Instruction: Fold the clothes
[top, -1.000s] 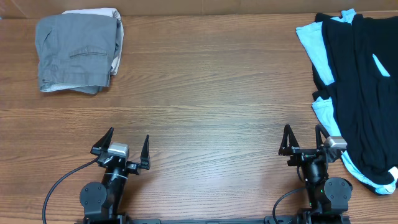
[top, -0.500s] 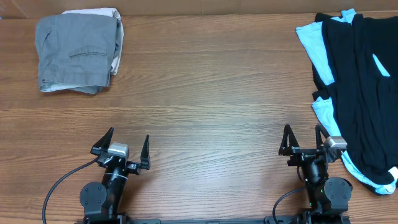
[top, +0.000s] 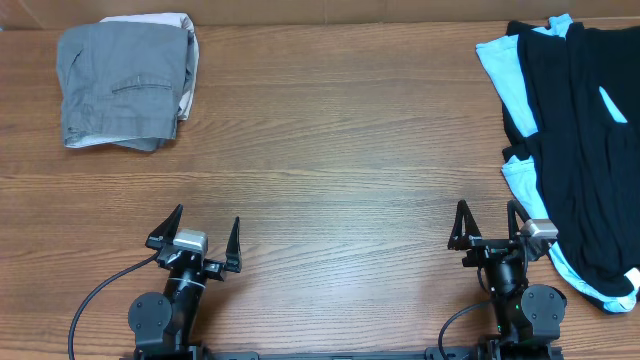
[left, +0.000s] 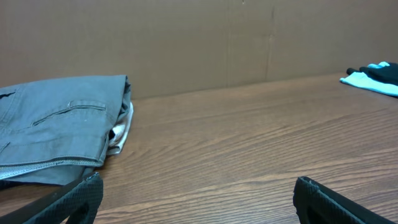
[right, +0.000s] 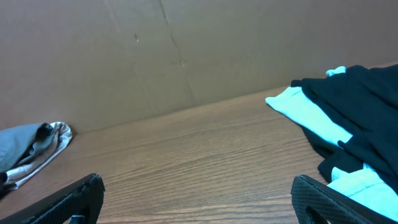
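Folded grey trousers (top: 125, 85) lie on a pale garment at the table's far left; they also show in the left wrist view (left: 59, 124). A loose heap of black clothes (top: 590, 130) and light blue clothes (top: 498, 62) lies along the right side, also seen in the right wrist view (right: 354, 106). My left gripper (top: 197, 238) is open and empty near the front edge, over bare wood (left: 196, 186). My right gripper (top: 487, 228) is open and empty near the front edge, just left of the heap (right: 196, 186).
A brown cardboard wall (left: 199, 37) stands behind the wooden table (top: 330, 150). A black cable (top: 95, 300) runs from the left arm's base at the front edge.
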